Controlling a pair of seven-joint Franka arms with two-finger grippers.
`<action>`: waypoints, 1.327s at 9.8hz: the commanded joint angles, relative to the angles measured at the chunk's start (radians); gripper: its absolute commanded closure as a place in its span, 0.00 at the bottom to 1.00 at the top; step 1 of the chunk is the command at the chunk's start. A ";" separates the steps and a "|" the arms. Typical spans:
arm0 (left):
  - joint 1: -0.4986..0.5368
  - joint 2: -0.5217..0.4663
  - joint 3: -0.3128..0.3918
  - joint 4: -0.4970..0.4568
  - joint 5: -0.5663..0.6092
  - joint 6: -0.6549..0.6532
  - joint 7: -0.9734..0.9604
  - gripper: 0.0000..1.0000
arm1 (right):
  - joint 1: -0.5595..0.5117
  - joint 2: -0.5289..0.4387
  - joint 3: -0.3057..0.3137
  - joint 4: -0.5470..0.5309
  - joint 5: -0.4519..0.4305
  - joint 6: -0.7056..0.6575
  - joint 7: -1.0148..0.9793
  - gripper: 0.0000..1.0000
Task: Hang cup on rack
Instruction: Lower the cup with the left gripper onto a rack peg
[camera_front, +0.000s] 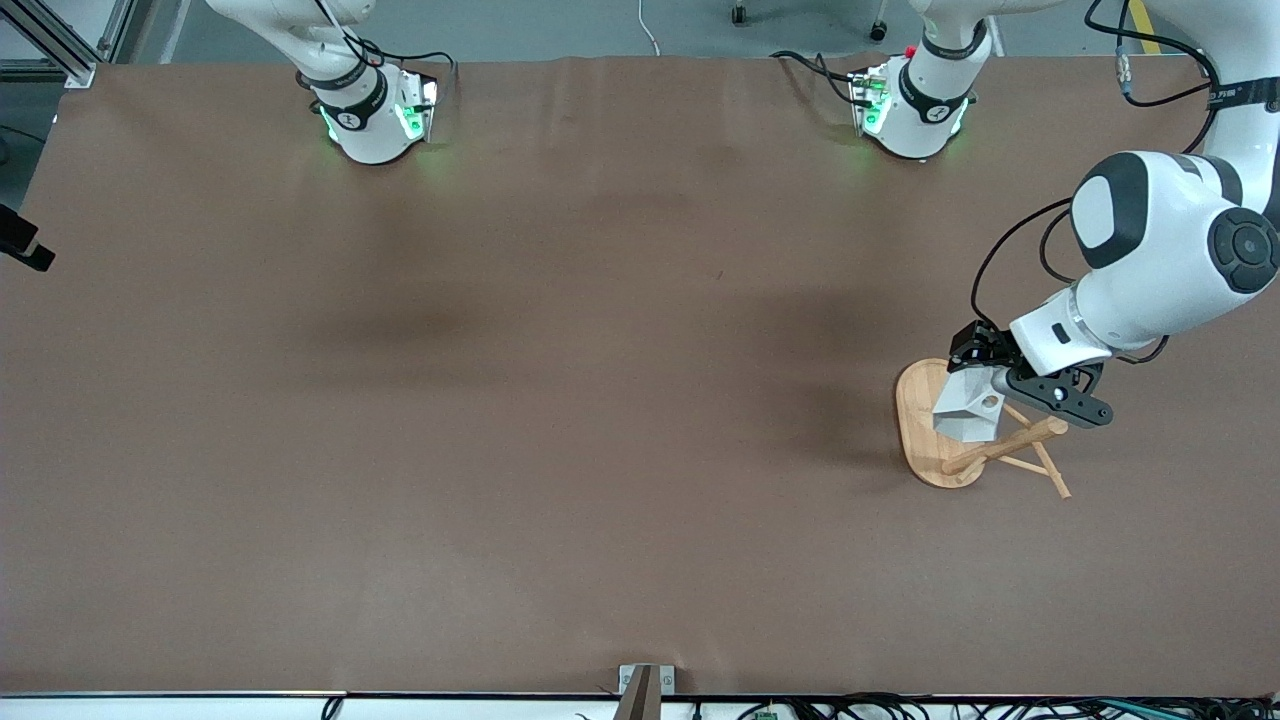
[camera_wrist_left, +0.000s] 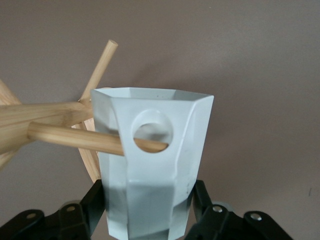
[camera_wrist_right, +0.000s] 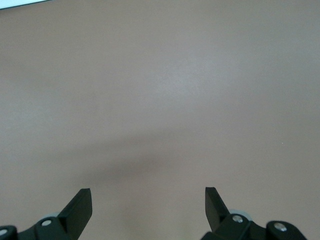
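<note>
The white faceted cup (camera_front: 962, 412) hangs tilted over the bamboo rack (camera_front: 918, 425), which stands toward the left arm's end of the table. My left gripper (camera_front: 988, 384) is shut on the cup's body. In the left wrist view the black fingers (camera_wrist_left: 95, 202) press both sides of the cup (camera_wrist_left: 150, 175). A rack peg (camera_wrist_left: 75, 138) reaches into the round hole in the cup's side, and its tip shows inside the hole. The rack's post (camera_wrist_left: 25, 120) lies beside the cup. My right gripper (camera_wrist_right: 148, 200) is open over bare table and holds nothing. It is mostly out of the front view.
Brown cloth covers the table (camera_front: 600, 400). A small metal bracket (camera_front: 645, 688) sits at the table edge nearest the front camera. A black gripper fingertip juts in at the right arm's end. Both arm bases (camera_front: 370, 110) stand along the edge farthest from the front camera.
</note>
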 joint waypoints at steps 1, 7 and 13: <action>0.003 0.027 0.009 0.025 -0.018 0.007 0.032 0.99 | -0.013 0.006 -0.002 0.012 0.004 -0.013 -0.029 0.00; 0.001 0.044 0.018 0.028 -0.036 0.011 0.055 0.96 | -0.023 0.008 -0.002 0.010 0.006 -0.015 -0.054 0.00; -0.003 0.031 0.018 0.034 -0.035 0.004 0.009 0.00 | -0.034 0.013 -0.002 0.009 0.007 -0.015 -0.077 0.00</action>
